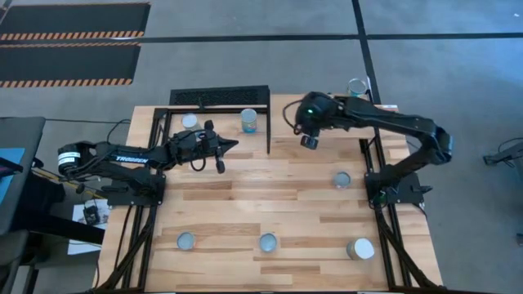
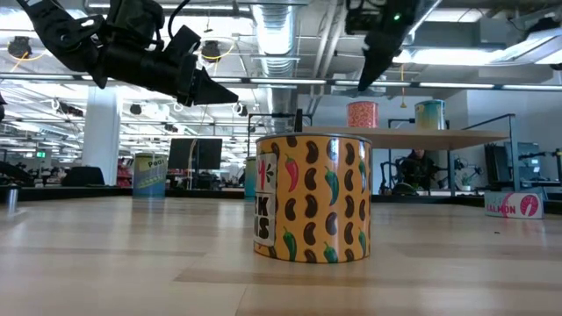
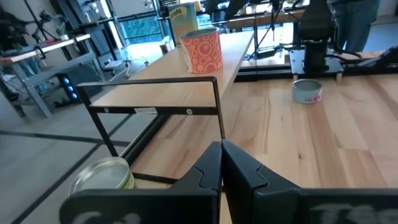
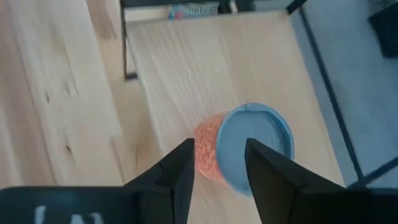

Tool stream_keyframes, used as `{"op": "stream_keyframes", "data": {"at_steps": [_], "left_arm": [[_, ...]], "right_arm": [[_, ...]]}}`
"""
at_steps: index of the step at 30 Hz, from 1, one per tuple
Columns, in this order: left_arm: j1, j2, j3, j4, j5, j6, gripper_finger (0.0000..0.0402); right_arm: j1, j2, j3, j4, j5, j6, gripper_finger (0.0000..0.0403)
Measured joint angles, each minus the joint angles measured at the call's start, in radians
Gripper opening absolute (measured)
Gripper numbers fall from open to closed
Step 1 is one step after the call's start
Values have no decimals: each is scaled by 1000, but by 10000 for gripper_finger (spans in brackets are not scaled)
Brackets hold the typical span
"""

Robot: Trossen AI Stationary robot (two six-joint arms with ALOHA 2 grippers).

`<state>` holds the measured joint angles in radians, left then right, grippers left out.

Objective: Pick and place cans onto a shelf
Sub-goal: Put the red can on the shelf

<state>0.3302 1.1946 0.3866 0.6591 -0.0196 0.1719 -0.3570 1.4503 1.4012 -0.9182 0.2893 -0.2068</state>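
The shelf [image 3: 186,74] is a pale raised board on a black frame at the table's far side. On it stand an orange can [image 4: 208,155] with a bluish lid and, farther along, a second can [image 2: 429,114]. My right gripper [image 4: 219,149] hangs open just above the orange can, its fingers clear of it, as the low view [image 2: 373,75] shows. My left gripper [image 1: 233,145] is shut on nothing and hovers above the table left of the shelf's black post [image 1: 269,122]. Behind it, toward the table's far edge, stand a silver-topped can [image 3: 102,177] and a blue-labelled can [image 1: 249,121].
Other cans stand on the tabletop: one at mid right [image 1: 342,179] and three along the near edge [image 1: 186,241], [image 1: 268,242], [image 1: 360,248]. The bean-patterned one [image 2: 312,197] fills the low view's front. A black wire rack [image 1: 219,96] sits at the far left.
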Motion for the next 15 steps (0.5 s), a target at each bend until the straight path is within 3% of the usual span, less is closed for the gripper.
{"op": "stream_keyframes", "data": {"at_steps": [15], "left_arm": [[0,0,0,-23,3,2,0]], "right_arm": [[-73,171,126,-170,1,-12,95]]}}
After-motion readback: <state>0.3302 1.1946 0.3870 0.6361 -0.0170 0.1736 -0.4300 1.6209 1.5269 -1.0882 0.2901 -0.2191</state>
